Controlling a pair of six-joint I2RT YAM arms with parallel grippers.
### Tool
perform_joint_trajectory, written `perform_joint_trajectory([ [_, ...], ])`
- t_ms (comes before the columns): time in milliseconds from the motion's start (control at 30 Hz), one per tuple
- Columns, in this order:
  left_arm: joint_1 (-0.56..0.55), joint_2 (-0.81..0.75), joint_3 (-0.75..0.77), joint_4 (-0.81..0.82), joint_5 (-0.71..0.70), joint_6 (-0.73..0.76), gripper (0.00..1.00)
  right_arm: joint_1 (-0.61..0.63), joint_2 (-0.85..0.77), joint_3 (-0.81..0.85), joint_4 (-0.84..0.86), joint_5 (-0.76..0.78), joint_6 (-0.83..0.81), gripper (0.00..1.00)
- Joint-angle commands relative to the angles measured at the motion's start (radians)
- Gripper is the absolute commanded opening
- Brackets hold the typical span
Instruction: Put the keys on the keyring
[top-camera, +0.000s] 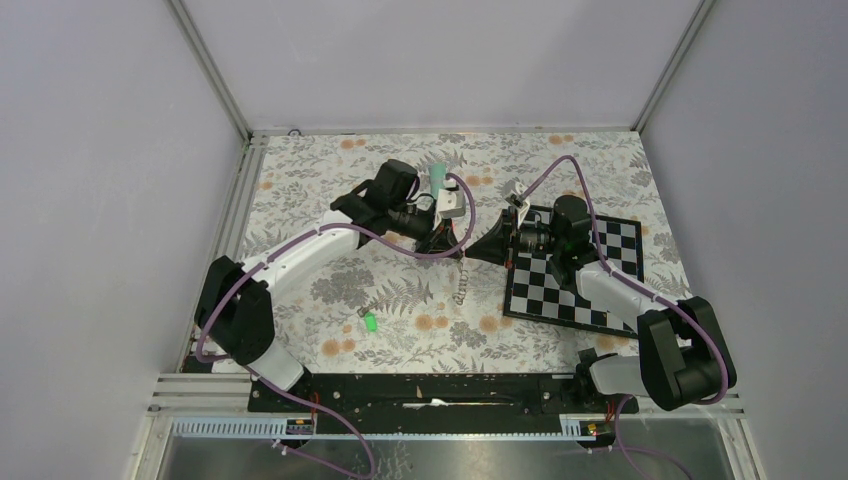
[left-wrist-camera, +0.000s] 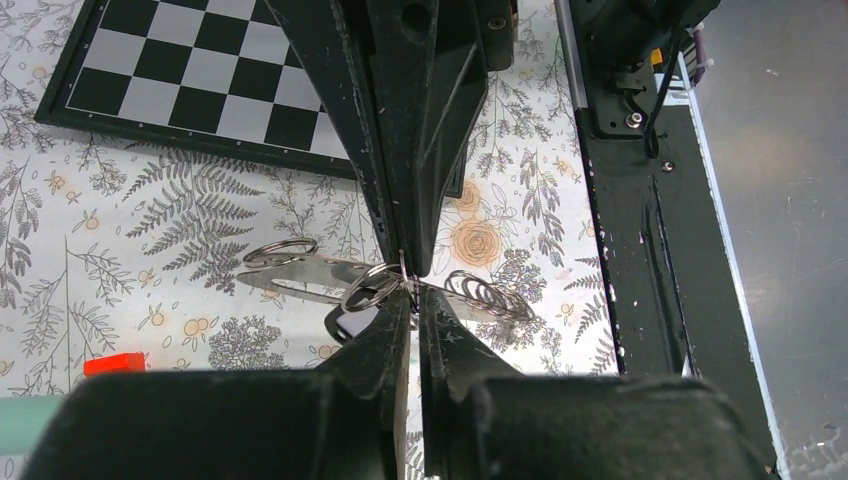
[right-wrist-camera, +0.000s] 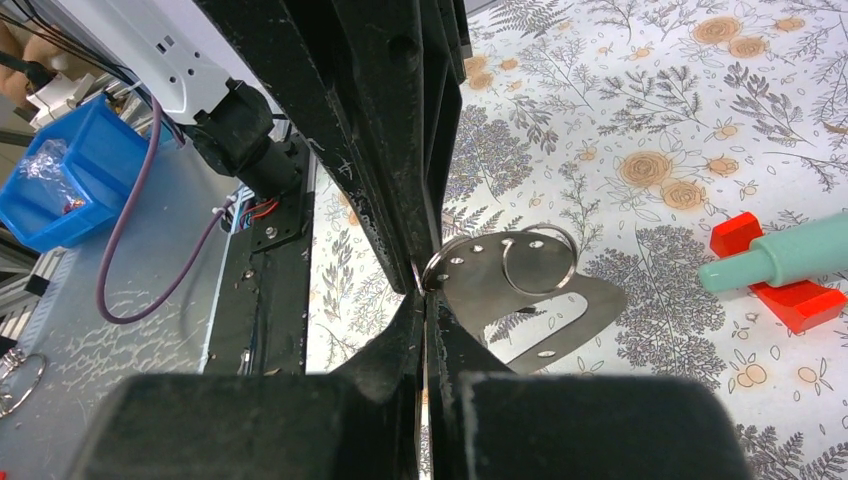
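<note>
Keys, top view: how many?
1 for certain: the green-headed key lies loose on the table, near side, left of centre. A second key may be hidden or too small to tell.

Keyring (right-wrist-camera: 475, 285): we see bare metal, a flat satin-grey plate carrying bright polished split rings (right-wrist-camera: 575, 265).
Left claw (left-wrist-camera: 414, 300), right claw (right-wrist-camera: 424, 300): matt black plastic, scuffed pale to our eyes.
Bench (top-camera: 400, 290): matt floral-printed covering.
Chessboard (left-wrist-camera: 190, 90): smooth, faintly sheened.
Teal stick (right-wrist-camera: 790, 255): smooth matt plastic, we think; red base (right-wrist-camera: 790, 305) likewise.
</note>
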Motion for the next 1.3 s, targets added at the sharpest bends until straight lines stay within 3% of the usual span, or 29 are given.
perform_joint_trajectory([
  [0,-0.005,0.006,0.051,0.037,0.066,-0.006,0.00,-0.004,-0.016,0.009,0.032,0.002,-0.022,0.00],
  [267,-0.017,-0.005,0.075,-0.054,-0.072,0.050,0.00,-0.004,-0.038,0.026,-0.108,0.021,-0.190,0.00],
  [600,-0.094,0.020,0.185,-0.276,-0.414,0.183,0.00,-0.002,-0.062,0.091,-0.464,0.054,-0.558,0.28],
  [800,-0.123,-0.012,0.186,-0.290,-0.493,0.260,0.00,-0.003,-0.085,0.081,-0.447,0.044,-0.566,0.38],
  [1033,-0.132,-0.037,0.222,-0.330,-0.450,0.317,0.00,-0.001,-0.103,0.060,-0.241,-0.009,-0.417,0.48],
  [1267,-0.131,-0.036,0.243,-0.335,-0.310,0.262,0.00,0.015,-0.104,0.077,-0.225,-0.032,-0.410,0.47],
])
